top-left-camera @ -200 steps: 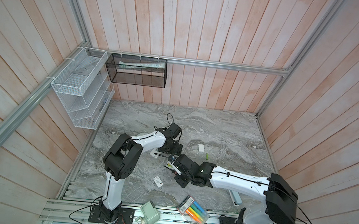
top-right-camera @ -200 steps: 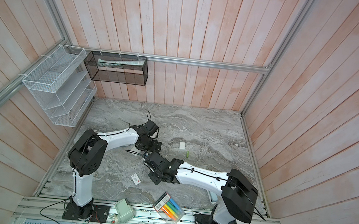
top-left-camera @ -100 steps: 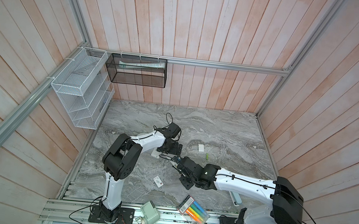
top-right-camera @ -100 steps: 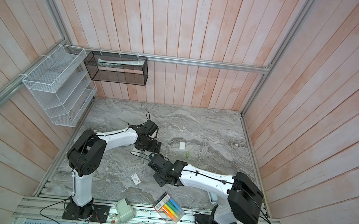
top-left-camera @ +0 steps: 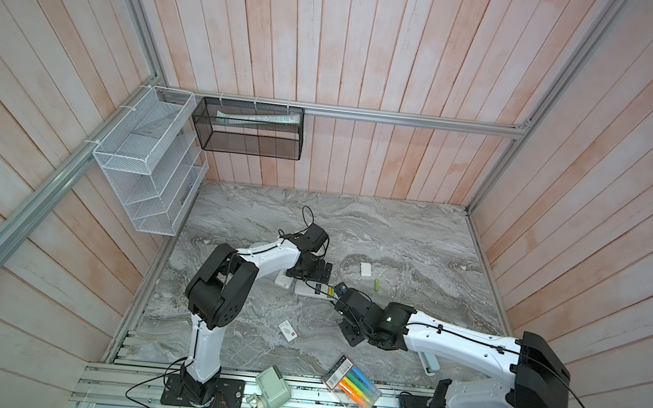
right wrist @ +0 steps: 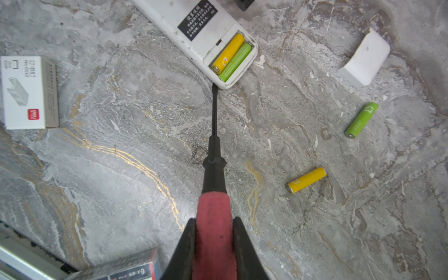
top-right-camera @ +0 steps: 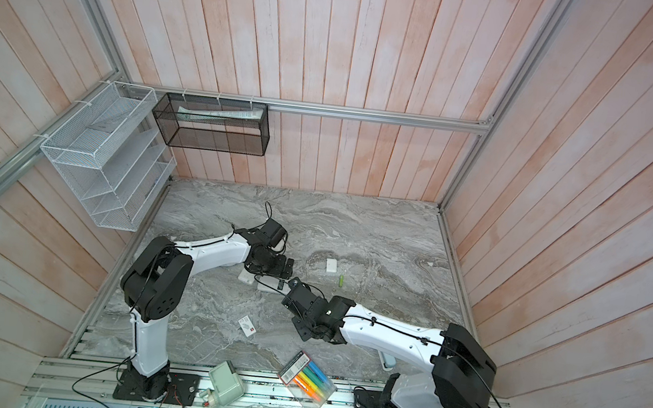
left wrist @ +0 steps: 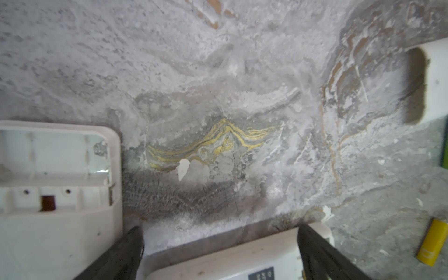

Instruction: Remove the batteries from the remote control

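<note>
**Right gripper** point(right wrist: 213, 221): clenched on the red handle of a screwdriver point(right wrist: 214, 167). The black shaft runs straight ahead of the fingertips, and its tip reaches the rim of the remote point(right wrist: 186, 26) at the open end.

**Remote:** lies back-up on the table point(right wrist: 121, 150) with its compartment uncovered. Two batteries sit inside, side by side and touching, both just beyond the screwdriver tip:
- seated yellow battery point(right wrist: 228, 53)
- seated green battery point(right wrist: 235, 61)

**Loose batteries:** two more lie on the marble, to one side of the shaft and well apart from each other.
- The loose yellow battery point(right wrist: 306, 180) is the nearer to the gripper.
- The loose green battery point(right wrist: 361, 120) lies farther out.

**Other items:**
- The white cover point(right wrist: 364, 57) rests beyond the loose green battery, apart from the remote.
- A staple box point(right wrist: 26, 92) lies on the opposite side of the shaft.
- A marker pack point(right wrist: 121, 266) sits close beside the gripper.

**Left gripper** point(left wrist: 219, 229): released, holding nothing. Its fingers point(left wrist: 116, 254) are spread wide along the remote's length, one near each end; whether they touch it cannot be told. An open white housing point(left wrist: 60, 218) lies just beside one finger.

In both top views the two grippers face each other across the remote, near the table's middle.
</note>
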`<state>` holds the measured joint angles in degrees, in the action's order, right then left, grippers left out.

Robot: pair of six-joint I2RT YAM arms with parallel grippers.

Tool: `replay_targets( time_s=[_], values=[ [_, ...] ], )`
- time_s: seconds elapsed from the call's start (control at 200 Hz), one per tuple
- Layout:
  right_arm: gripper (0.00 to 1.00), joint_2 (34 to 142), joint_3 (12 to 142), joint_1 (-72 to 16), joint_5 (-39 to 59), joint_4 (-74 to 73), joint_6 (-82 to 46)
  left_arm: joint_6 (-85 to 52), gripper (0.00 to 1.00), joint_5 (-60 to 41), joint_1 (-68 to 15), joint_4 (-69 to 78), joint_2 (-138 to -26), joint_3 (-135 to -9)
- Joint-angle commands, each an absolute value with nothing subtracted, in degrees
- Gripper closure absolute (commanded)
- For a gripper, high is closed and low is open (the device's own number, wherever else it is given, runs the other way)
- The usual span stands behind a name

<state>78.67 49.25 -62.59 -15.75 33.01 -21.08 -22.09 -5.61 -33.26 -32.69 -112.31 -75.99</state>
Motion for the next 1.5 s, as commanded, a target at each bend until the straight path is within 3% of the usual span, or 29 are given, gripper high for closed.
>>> replay_targets(
  time_s=[0.0, 0.425, 0.81, 1.01, 1.495],
  values=[
    [1.0, 76.55, 47.78, -61.1, -16.79, 32.59, -23.26, -21.38, 0.0, -6.5, -32.87, -31.29, -110.53, -74.38],
    [1.0, 71.29, 45.83, -57.91, -11.93, 29.55, -24.73, -19.85, 0.0, -7.56, -31.44, -26.8, -106.94, -68.99],
    [1.0, 65.76, 43.12, -57.92, -7.64, 22.62, -24.37, -24.4, 0.03, -1.85, -31.0, -32.02, -111.68, -75.49],
    [1.0, 65.31, 41.86, -57.49, -6.61, 21.54, -24.14, -24.37, 0.05, -9.34, -31.42, -26.13, -110.22, -71.73],
    [1.0, 65.3, 38.86, -53.27, -4.16, 20.14, -25.1, -25.85, 0.05, -7.94, -35.24, -30.12, -108.74, -67.77]
  ],
)
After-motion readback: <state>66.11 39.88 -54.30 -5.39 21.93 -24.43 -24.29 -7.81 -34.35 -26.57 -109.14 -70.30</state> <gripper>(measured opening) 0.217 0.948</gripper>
